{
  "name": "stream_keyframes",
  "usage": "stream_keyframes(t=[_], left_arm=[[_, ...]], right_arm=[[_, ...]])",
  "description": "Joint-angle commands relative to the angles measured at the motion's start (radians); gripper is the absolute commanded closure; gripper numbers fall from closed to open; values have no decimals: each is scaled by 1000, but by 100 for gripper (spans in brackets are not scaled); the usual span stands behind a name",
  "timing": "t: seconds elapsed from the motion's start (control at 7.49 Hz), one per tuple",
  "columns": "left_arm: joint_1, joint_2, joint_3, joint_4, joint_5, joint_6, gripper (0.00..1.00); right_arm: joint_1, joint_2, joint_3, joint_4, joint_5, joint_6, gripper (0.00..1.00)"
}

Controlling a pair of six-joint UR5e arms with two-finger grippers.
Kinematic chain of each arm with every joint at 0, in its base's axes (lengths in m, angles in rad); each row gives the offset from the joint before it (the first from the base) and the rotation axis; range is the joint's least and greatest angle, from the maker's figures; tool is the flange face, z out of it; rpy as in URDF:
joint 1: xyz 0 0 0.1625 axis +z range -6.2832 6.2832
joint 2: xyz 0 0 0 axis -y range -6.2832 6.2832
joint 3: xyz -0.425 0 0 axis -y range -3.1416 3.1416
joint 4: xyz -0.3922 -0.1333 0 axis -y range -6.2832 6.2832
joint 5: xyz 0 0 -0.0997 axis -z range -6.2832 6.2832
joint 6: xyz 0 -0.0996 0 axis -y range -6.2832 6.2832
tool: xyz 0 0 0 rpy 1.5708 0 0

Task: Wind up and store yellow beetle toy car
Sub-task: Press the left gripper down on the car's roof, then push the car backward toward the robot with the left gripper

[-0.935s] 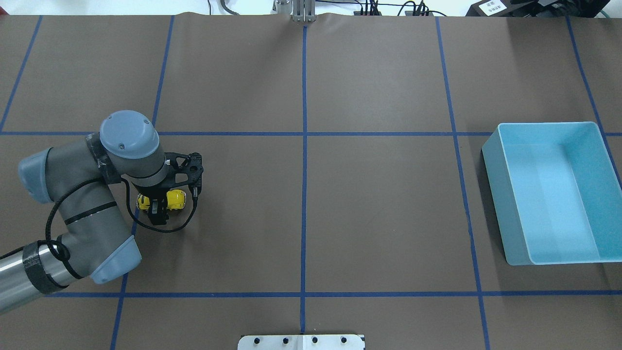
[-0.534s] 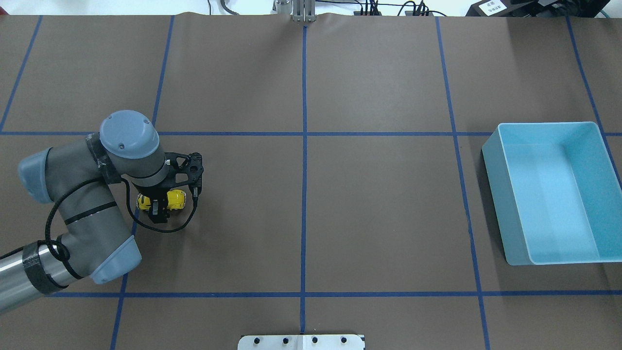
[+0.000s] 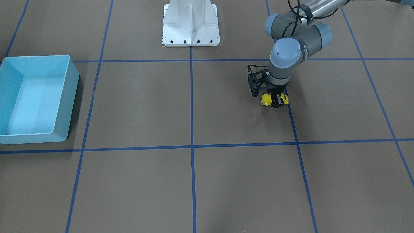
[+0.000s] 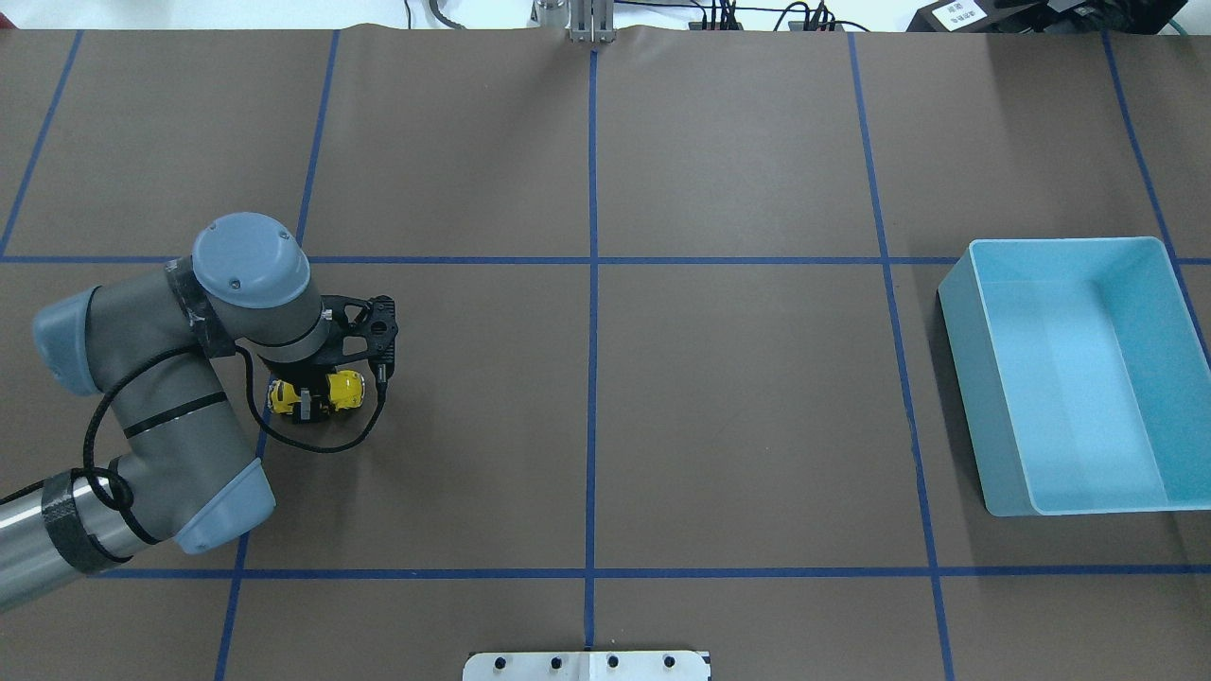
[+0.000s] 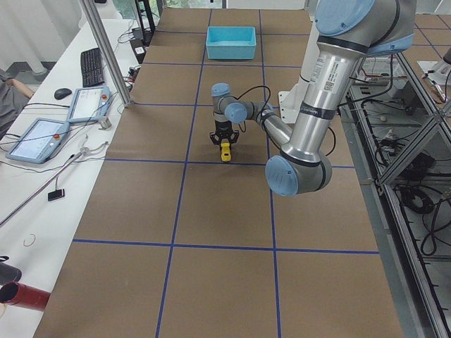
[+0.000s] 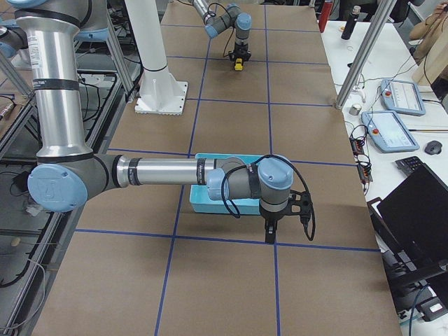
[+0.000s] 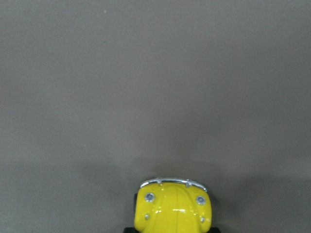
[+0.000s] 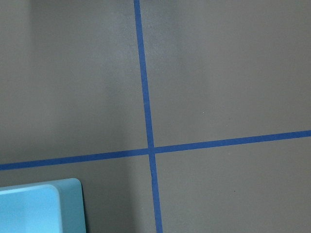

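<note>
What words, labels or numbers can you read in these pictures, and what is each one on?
None can be read.
White label on the black box at the table's far edge: print too small to read.
Lettering on the left arm's wrist joint: blurred.
Sticker on the left arm's tube: too small to read.
The yellow beetle toy car and the light-blue bin: no text shows.
</note>
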State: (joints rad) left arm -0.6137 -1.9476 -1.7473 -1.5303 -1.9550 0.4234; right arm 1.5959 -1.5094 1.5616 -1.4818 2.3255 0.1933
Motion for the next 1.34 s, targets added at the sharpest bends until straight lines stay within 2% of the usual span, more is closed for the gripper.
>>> stream_keyframes(t=[0.0,0.27,0.67,1.2], left_arm=[[-3,10,-52,10,-1,0,100],[-9,30,-112,2,-39,-2,100],[-9,50,-107,-94,-41,-6,100],[-18,49,-103,-160,-133,-101,100]], right_arm=[[1,0,0,0,0,0,0],[1,0,0,0,0,0,0],[-1,0,0,0,0,0,0],[1,0,0,0,0,0,0]])
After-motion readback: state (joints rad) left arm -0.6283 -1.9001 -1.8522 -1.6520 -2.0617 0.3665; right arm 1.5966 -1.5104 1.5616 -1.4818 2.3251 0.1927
